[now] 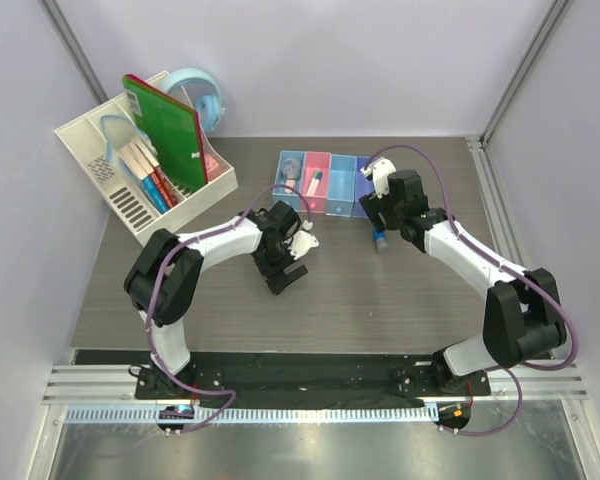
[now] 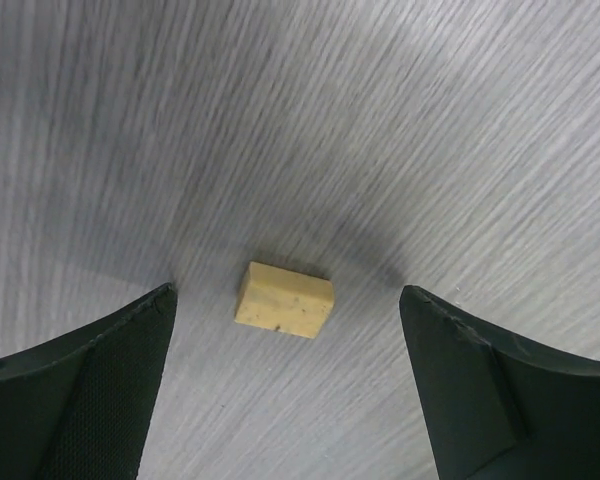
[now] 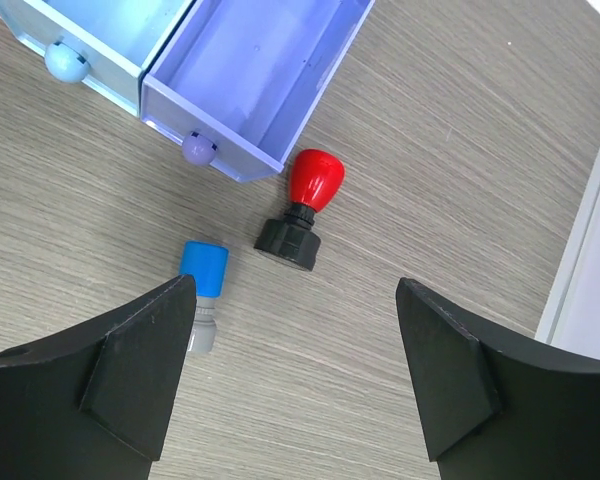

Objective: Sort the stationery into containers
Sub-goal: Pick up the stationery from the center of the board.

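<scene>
A small tan-orange block (image 2: 284, 299) lies on the table between the tips of my open left gripper (image 2: 285, 385), which hangs just above it (image 1: 286, 272). My right gripper (image 3: 295, 385) is open and empty above the table (image 1: 378, 212), beside the violet bin. A red-and-black stubby cylinder (image 3: 302, 215) stands in front of the violet-blue bin (image 3: 260, 80). A blue-grey cylinder (image 3: 202, 285) lies by the left fingertip and also shows in the top view (image 1: 381, 241). The four joined bins (image 1: 342, 190) stand at the back of the table. The light-blue and pink bins hold small items too small to name.
A white slotted desk organizer (image 1: 90, 140) with a green book (image 1: 165, 130) stands at the back left. A pair of light-blue headphones is behind it. The blue bin (image 3: 110, 40) next to the violet one looks empty.
</scene>
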